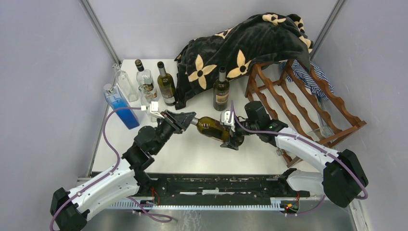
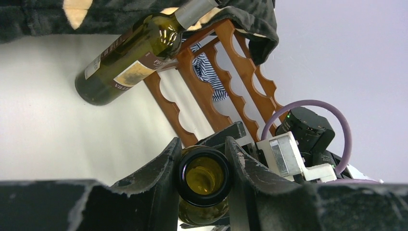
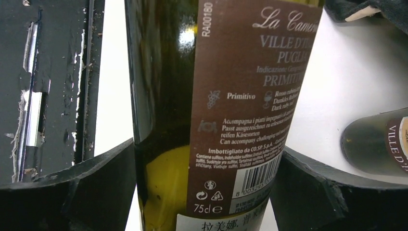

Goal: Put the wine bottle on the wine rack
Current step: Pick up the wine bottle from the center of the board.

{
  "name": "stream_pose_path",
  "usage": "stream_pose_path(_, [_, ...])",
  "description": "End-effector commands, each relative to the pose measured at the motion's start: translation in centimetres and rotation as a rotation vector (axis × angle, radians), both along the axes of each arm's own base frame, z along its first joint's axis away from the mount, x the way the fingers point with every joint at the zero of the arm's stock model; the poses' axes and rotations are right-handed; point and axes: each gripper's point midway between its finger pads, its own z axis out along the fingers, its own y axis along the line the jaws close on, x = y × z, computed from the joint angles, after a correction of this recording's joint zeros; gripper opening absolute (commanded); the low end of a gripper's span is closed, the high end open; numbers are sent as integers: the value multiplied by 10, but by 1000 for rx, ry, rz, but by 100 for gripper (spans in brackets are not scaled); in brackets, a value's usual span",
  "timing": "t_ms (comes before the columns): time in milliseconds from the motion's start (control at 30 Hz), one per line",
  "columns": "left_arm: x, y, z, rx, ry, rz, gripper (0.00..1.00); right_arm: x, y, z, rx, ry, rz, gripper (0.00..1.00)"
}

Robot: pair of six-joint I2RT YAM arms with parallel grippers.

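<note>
Bench (image 1: 159, 159): flat, matte white.
Wine rack (image 2: 192, 82): reddish scalloped wood at back right, its hollows shaped for lying bottles.
Wine bottle (image 1: 214, 128): smooth dark-green glass with a brown paper label, held tilted over mid-bench, its neck higher than its base.
Left gripper (image 1: 191, 119): jaws clamped on its neck.
Right gripper (image 1: 232, 133): jaws wide apart, straddling its body.

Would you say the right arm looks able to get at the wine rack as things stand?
Probably yes: the wine rack stands beside the right arm, nothing between them, though the right claw straddles the wine bottle and a blanket covers the rack's far end.
</note>
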Motion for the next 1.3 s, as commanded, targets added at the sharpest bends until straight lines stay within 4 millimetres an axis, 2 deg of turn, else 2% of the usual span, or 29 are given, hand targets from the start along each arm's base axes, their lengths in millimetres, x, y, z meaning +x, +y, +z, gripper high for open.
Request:
stream_pose_path(0, [-9, 10, 78, -300, -130, -6, 2, 7, 7, 11, 31, -70, 16, 93])
stream_pose_path(67, [-10, 11, 78, -310, -132, -5, 2, 7, 6, 11, 26, -80, 19, 86])
stream_pose_path(167, [-10, 14, 78, -314, -132, 3, 2, 6, 6, 14, 28, -99, 36, 67])
stream_pose_path(200, [-10, 14, 77, -312, -131, 5, 2, 5, 7, 16, 32, -104, 47, 58])
stream_pose_path(233, [-9, 14, 76, -310, -128, 5, 2, 4, 7, 18, 35, -108, 55, 47])
stream_pose_path(267, [-9, 13, 74, -303, -125, 5, 2, 3, 7, 19, 36, -110, 63, 31])
stream_pose_path(333, [-9, 12, 71, -288, -120, 1, 2, 0, 7, 23, 35, -121, 87, 11])
stream_pose_path(367, [-9, 10, 68, -269, -115, -3, 8, 0, 7, 25, 35, -125, 89, 3])
stream_pose_path(400, [-9, 7, 65, -245, -109, -11, 19, 0, 6, 27, 34, -135, 95, 0])
stream_pose_path(467, [-11, 2, 59, -171, -108, -38, 40, -1, 4, 31, 30, -153, 106, 0])
stream_pose_path(600, [-14, 0, 38, 6, -74, -59, 76, -3, 1, 36, 22, -183, 126, 0])
stream_pose_path(667, [-16, 5, 27, 92, -52, -53, 86, -2, -1, 37, 14, -185, 128, 0])
stream_pose_path(800, [-26, 23, 2, 274, -7, -42, 91, -1, -2, 39, 10, -185, 138, 0])
stream_pose_path(1000, [-43, 43, 2, 489, -26, -78, 94, 3, -12, 34, -75, -261, 187, 0])
stream_pose_path(1100, [-51, 36, 7, 515, -50, -150, 96, 5, -18, 30, -126, -298, 213, 0])
stream_pose_path(1267, [-64, 3, 3, 478, -37, -334, 97, 8, -29, 29, -205, -402, 271, 0])
